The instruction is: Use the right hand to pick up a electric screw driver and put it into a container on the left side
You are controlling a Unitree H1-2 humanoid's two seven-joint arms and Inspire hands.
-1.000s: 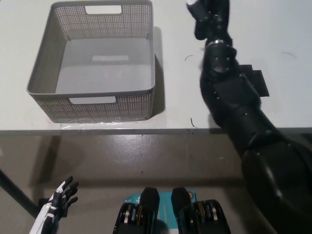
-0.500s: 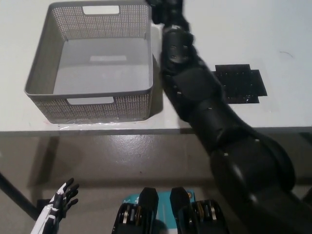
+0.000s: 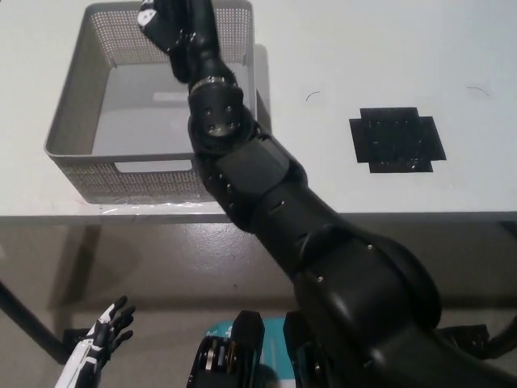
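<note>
My black right hand (image 3: 176,26) is above the far side of the grey mesh basket (image 3: 71,121), which stands on the left of the white table. The hand is closed around an object that is hidden. I take it to be the electric screwdriver. My right arm crosses the basket's right wall and hides much of its inside. The basket floor that shows is bare. My white left hand (image 3: 101,339) rests low at the picture's lower left, below the table, with its fingers apart.
A black square mat (image 3: 396,139) lies on the table to the right of the basket. The table's front edge (image 3: 388,215) runs across the middle of the picture, with grey floor below it.
My right arm has swung left, from right of the basket to over it, carrying the held object. The left hand has stayed put.
</note>
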